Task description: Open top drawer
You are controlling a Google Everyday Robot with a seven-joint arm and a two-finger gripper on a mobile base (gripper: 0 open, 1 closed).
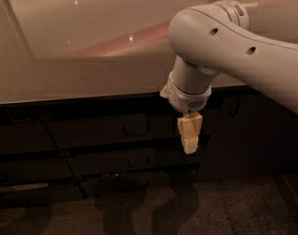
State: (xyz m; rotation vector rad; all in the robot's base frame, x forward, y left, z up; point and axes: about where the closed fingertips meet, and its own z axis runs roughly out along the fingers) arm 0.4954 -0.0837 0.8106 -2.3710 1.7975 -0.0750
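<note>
Top drawer (97, 131) closed, dark front flush under the table (80, 77) edge, contents hidden. Nearest, hand (189, 140) hanging tip-down before the drawer's right end, fingers open, gripping nothing, right of the loop handle (136, 129). Lower drawer (107, 163) likewise closed. Beyond, pale table top reflecting small lights.

**Fig. – Single cam, high frontal view of cabinet.**
Cam looks down & fwd across counter (90, 82) onto top drawer (100, 131) front, at close range; arm (237, 48) enters from upper right, gripper (189, 148) hangs centre-right, before drawer's right end.
</note>
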